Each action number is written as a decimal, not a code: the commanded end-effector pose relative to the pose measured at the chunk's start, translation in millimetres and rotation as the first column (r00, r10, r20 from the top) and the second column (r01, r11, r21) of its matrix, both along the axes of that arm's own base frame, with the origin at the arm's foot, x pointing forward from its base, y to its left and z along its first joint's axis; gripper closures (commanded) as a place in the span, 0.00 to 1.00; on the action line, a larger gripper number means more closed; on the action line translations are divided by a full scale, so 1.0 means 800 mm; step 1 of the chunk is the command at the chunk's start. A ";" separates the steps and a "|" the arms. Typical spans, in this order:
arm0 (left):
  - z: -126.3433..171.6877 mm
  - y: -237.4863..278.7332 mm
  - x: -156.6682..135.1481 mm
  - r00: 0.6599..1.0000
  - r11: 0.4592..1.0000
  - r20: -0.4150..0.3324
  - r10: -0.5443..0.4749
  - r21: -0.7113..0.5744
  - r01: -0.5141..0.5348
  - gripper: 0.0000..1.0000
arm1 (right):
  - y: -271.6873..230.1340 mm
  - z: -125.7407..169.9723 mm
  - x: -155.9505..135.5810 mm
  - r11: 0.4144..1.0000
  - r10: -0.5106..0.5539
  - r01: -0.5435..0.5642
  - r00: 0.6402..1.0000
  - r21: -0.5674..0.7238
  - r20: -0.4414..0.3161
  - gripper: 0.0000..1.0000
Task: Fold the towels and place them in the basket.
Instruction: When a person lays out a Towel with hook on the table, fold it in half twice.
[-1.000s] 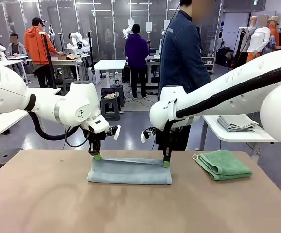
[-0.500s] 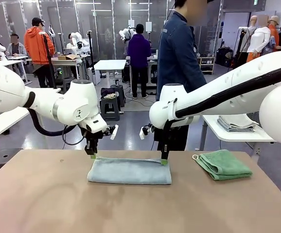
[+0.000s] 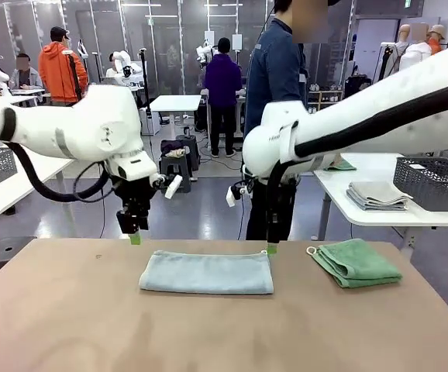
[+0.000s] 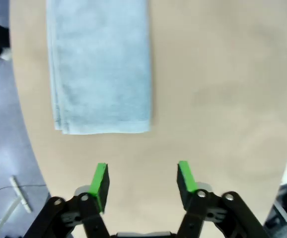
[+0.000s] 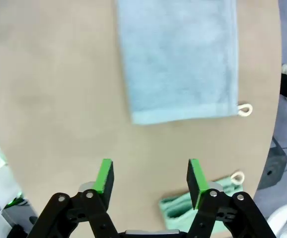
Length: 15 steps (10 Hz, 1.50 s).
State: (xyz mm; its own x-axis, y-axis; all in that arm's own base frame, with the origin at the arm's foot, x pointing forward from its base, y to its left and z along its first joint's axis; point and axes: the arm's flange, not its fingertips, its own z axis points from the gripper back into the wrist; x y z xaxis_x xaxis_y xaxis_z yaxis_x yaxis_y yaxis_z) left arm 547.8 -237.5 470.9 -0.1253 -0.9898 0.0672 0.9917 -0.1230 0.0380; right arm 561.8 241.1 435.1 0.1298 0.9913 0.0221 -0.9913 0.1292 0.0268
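- Just changed: a second ago both claws were pinching the far edge of the grey-blue towel (image 3: 206, 273) at its two top corners; now both have let go and lifted clear, left claw (image 3: 135, 239) up and out past the left corner, right claw (image 3: 271, 249) just above the right corner.
- Left claw wide, nothing between the pads; in the left wrist view the left claw (image 4: 142, 179) hangs over bare table (image 4: 223, 99) with the grey-blue towel (image 4: 101, 69) at about 11 o'clock from it, apart.
- Right claw also wide and empty; in the right wrist view the right claw (image 5: 150, 179) is over bare table, grey-blue towel (image 5: 180, 59) at 12 to 1 o'clock, its white loop tag (image 5: 244, 109) at 2 o'clock, not touching.
- Grey-blue towel now lies flat as a long folded strip at table centre, layered edge visible on its far side in the left wrist view.
- Meaning, my read: this fold is laid down and released; strip looks like it needs another fold across before it goes in a basket.
- Green towel (image 3: 356, 262) sits folded at 3 o'clock of the grey-blue one, near but apart; its corner (image 5: 203, 208) shows just under the right claw's fingertip.
- Basket (image 3: 433, 180) sits on the side table at 2 o'clock, well apart; neither towel is in it yet.
- A person (image 3: 278, 85) stands at 12 o'clock behind the table, hands off.
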 end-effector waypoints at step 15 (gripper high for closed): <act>-0.039 0.214 -0.074 0.993 0.718 0.070 0.097 -0.695 -0.021 0.00 | 0.002 0.060 -0.165 0.473 -0.761 0.789 0.590 0.393 -0.268 0.11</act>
State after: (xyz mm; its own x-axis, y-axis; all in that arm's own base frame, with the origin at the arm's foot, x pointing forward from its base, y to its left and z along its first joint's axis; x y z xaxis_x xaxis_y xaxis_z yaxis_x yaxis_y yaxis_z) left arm 485.6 -63.9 441.8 -0.0937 -0.7039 0.7041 0.9823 0.0497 0.1804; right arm 450.4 231.2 482.1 0.6650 0.6922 0.2805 -0.7453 0.5909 0.3090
